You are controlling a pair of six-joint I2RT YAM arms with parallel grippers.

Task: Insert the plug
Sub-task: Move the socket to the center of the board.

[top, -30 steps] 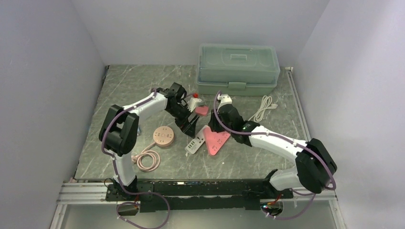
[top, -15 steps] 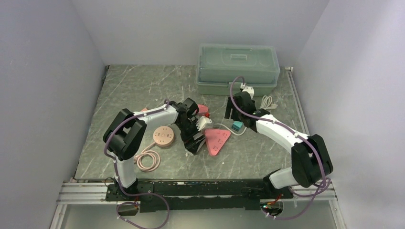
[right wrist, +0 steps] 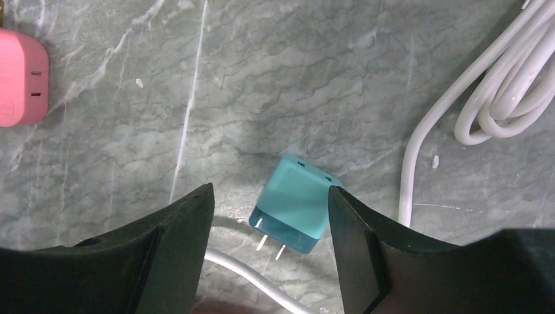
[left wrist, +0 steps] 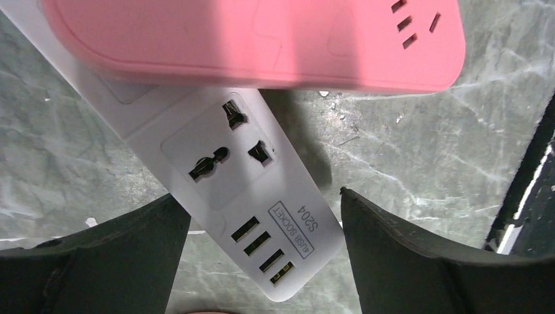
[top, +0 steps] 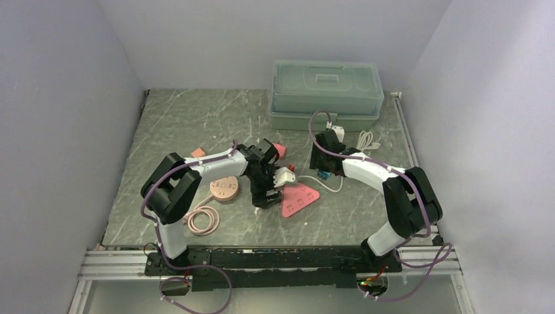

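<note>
Grey marbled tabletop (top: 196, 118), enclosed on three sides by plain white walls (top: 262, 33). The largest item is a lidded pale-green storage box (top: 327, 95) at the back, shut and well apart from the work.

Both arms reach inward toward the middle of the surface.

Left hand (left wrist: 257, 193): released. Its fingers are spread to either side of the near end of a white power strip (left wrist: 242, 196), which lies flat between them; no grip is established. Judgement: this hand is placed to steady the strip so that a socket does not shift when the plug is pushed in. The strip shows one universal socket and a row of USB ports facing up. Its far part passes out of sight behind the edge of a pink triangular power strip (left wrist: 262, 46).

Right hand (right wrist: 269, 188): also released. Its fingers straddle the teal plug adapter (right wrist: 292, 212) with a clear gap on the left side only. The plug lies on its side on the tabletop, its two flat prongs pointing back toward the wrist, with a white cable (right wrist: 406, 190) just beside it. Judgement: pickup is the step in hand and insertion has not begun; plug and socket are well apart.

Remaining items, none engaged: a round pink socket hub (top: 224, 188) with a coiled pink cord (top: 203, 219) at left, and a small pink adapter (right wrist: 18, 78).
</note>
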